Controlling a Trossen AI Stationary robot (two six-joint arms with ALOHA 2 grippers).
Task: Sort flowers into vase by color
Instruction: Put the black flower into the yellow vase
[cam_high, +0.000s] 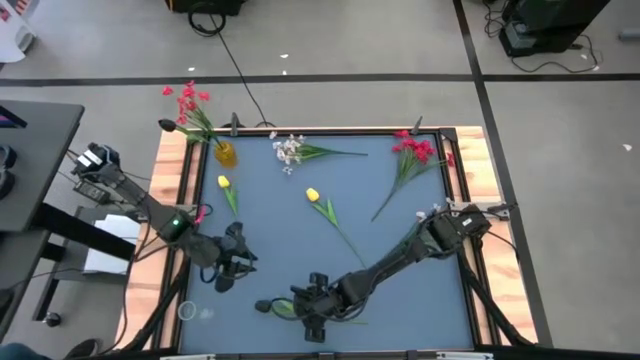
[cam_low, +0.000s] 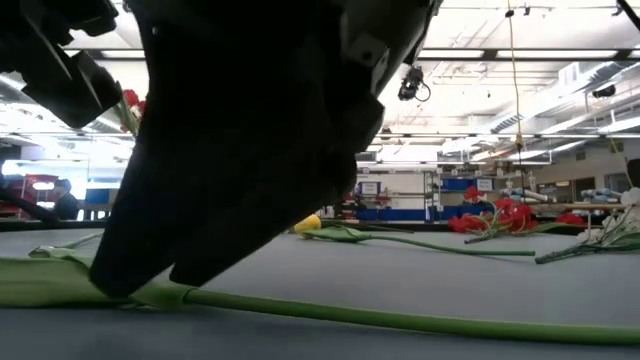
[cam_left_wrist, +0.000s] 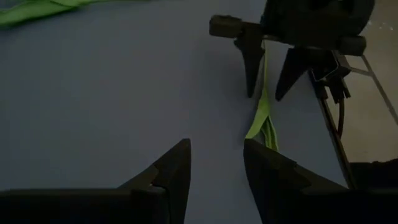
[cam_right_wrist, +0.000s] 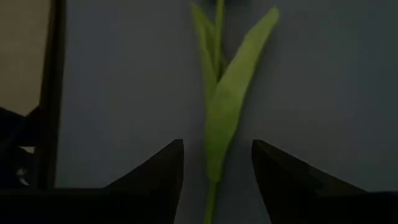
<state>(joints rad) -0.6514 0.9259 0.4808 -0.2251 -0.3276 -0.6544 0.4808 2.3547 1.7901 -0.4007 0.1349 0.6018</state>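
A green flower stem with long leaves (cam_right_wrist: 219, 118) lies flat on the blue mat near the table's near edge (cam_high: 285, 309); its dark blossom shows at its left end. My right gripper (cam_right_wrist: 217, 163) is open, low over it, one finger on either side of the stem (cam_left_wrist: 263, 99); I see no touch. My left gripper (cam_high: 232, 268) is open (cam_left_wrist: 216, 163), left of it, above bare mat. Two yellow tulips (cam_high: 222, 183) (cam_high: 313, 195), a white spray (cam_high: 289, 151) and a red bunch (cam_high: 415, 150) lie farther back. Red flowers (cam_high: 188, 103) stand in a yellow vase (cam_high: 225, 154).
The mat is ringed by a wooden frame with dark rails (cam_high: 468, 200). A clear round thing (cam_high: 187, 310) sits at the near left corner. The yellow tulip's stem (cam_high: 345, 235) runs toward my right arm. Bare mat lies between the two grippers (cam_high: 270, 270).
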